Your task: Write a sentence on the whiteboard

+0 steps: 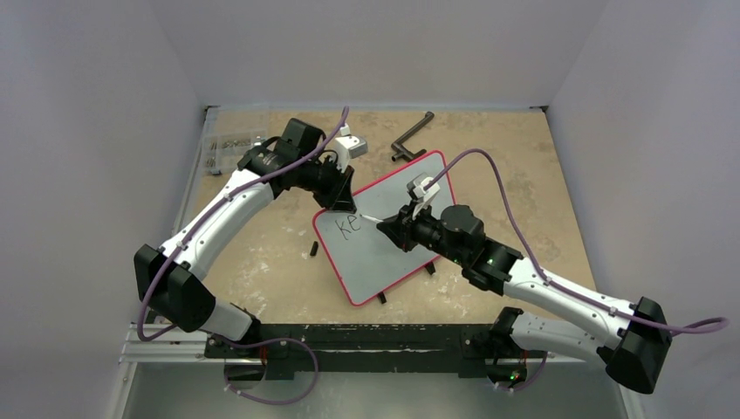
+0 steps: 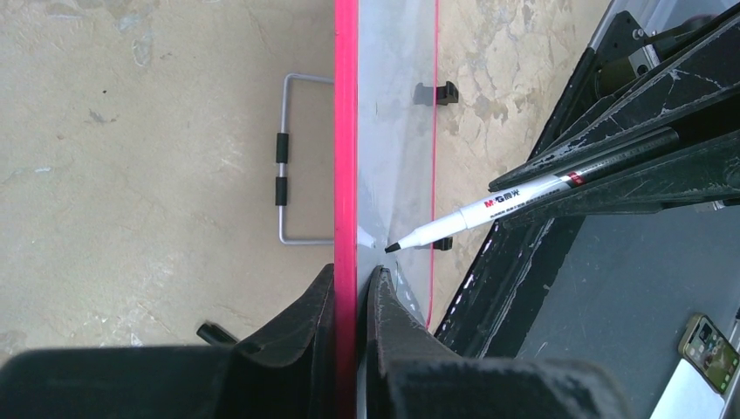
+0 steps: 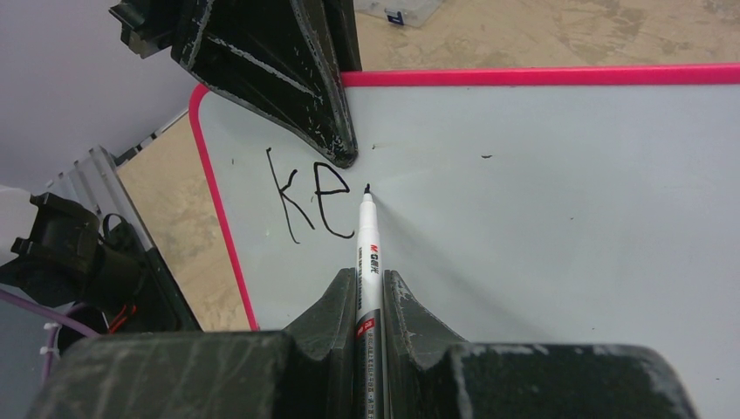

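Observation:
The whiteboard (image 1: 384, 255), pale with a red rim, lies askew mid-table. My left gripper (image 1: 336, 202) is shut on its far-left rim (image 2: 346, 131), one finger on each face (image 2: 353, 278). My right gripper (image 1: 397, 229) is shut on a white marker (image 3: 367, 253). The marker's black tip (image 2: 393, 248) rests at the board just right of the letters. Of the sentence, only "KE" (image 3: 310, 202) shows in black near the board's upper left corner. The left gripper's finger (image 3: 297, 78) hangs just above those letters.
A black crank handle (image 1: 410, 140) and a clear plastic box of small parts (image 1: 229, 150) lie along the table's back. A small black piece (image 1: 313, 248) sits left of the board. A wire stand (image 2: 292, 157) sticks out behind the board.

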Controlling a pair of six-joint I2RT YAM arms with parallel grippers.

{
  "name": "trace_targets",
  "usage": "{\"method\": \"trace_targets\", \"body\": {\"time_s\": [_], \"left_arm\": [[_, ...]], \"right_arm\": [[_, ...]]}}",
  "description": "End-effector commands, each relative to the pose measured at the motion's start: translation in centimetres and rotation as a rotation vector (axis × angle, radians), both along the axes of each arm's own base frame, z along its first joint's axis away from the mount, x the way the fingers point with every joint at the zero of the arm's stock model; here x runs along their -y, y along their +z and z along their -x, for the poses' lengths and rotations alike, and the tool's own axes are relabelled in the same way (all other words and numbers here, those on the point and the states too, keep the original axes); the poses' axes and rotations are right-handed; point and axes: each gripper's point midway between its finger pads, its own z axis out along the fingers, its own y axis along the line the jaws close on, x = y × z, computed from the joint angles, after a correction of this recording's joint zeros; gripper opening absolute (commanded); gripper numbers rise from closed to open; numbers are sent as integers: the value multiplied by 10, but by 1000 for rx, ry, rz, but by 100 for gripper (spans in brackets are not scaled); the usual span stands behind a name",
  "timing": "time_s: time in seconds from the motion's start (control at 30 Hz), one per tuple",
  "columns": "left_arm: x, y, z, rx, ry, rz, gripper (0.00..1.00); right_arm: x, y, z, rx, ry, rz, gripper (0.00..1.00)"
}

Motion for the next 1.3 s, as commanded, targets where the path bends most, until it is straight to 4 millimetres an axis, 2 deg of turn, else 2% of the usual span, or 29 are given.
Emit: {"method": "trace_targets", "body": {"time_s": [0.0,0.3,0.7,1.03,1.27], "left_arm": [[-38,-41,-10,71,20,-255,0],[-40,-41,-10,73,25,-261,0],[-40,-40,-9,74,24,-261,0],[-41,-41,-10,78,27,-262,0],[-42,-40,-10,84,27,-264,0]], "right_arm": [[5,-4,-9,-1,-56,9,0],[18,2,-22,22,-150,42,0],[6,22,-25,46,-118,8,0],[-6,6,-13,20,-24,12,0],[3,-14,-4,-16,-20,41,0]]}}
